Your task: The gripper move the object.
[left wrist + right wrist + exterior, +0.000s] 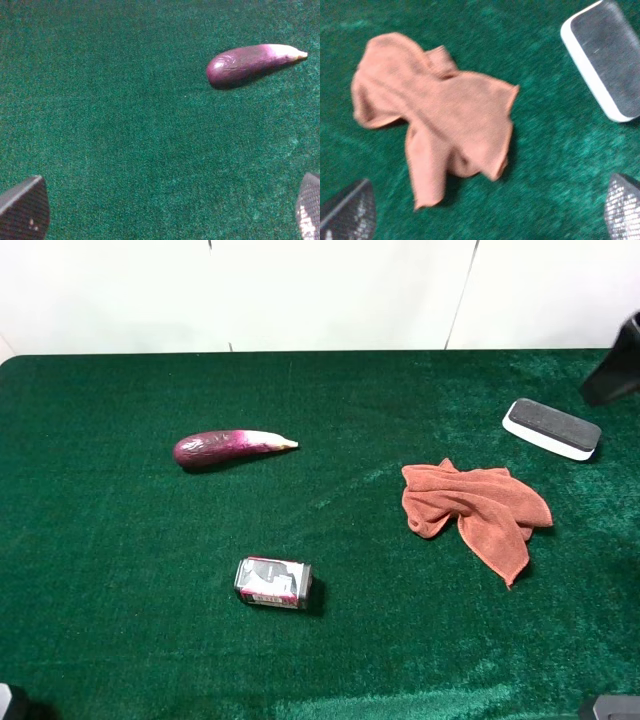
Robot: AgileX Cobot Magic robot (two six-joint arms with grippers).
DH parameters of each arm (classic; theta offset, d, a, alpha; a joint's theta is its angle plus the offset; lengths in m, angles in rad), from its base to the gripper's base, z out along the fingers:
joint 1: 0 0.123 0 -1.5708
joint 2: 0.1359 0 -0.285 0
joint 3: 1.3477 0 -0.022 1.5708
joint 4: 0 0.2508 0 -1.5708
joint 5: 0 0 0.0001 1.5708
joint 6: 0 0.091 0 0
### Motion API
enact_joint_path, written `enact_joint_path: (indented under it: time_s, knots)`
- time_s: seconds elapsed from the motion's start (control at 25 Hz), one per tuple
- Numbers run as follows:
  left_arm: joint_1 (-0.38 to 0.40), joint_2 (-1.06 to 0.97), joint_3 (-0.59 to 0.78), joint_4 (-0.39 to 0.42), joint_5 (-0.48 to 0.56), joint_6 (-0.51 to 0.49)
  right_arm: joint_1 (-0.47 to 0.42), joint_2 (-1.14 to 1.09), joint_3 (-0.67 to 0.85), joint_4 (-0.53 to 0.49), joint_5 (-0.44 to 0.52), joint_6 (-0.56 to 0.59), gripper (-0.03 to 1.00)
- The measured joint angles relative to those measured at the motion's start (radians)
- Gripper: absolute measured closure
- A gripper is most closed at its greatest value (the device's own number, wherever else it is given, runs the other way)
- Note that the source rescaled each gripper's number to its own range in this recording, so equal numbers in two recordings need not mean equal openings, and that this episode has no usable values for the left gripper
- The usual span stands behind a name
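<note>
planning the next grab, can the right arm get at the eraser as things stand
Probably yes. The eraser lies alone on the green cloth, apart from the orange rag, nothing on top. The right gripper has its fingers spread wide and empty, with the eraser close by.

One eraser [552, 427], one eggplant [232, 448], one crushed can [273, 582], one orange cloth [473, 510], all on one green desk [120, 570]. Two grippers: left [165, 212], right [490, 212].

The table [120, 570] wears matt green velvet-like cloth. The eggplant [232, 448] looks glossy, the can [273, 582] shiny metal, the towel [472, 508] soft cloth, the eraser [552, 427] black felt over smooth white plastic.
</note>
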Motion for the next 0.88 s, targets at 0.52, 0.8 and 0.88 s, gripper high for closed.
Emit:
enact_joint_path:
  time_s: [0.52,0.8,0.88]
  knots:
    - [0.0,0.0,0.0,0.0,0.0,0.0,0.0,-0.418,0.283,0.071,-0.018,0.019,-0.03]
    - [0.0,0.0,0.0,0.0,0.0,0.0,0.0,-0.721,0.41,0.074,-0.044,0.091,-0.03]
    - [0.0,0.0,0.0,0.0,0.0,0.0,0.0,-0.788,0.436,0.074,-0.053,0.105,-0.03]
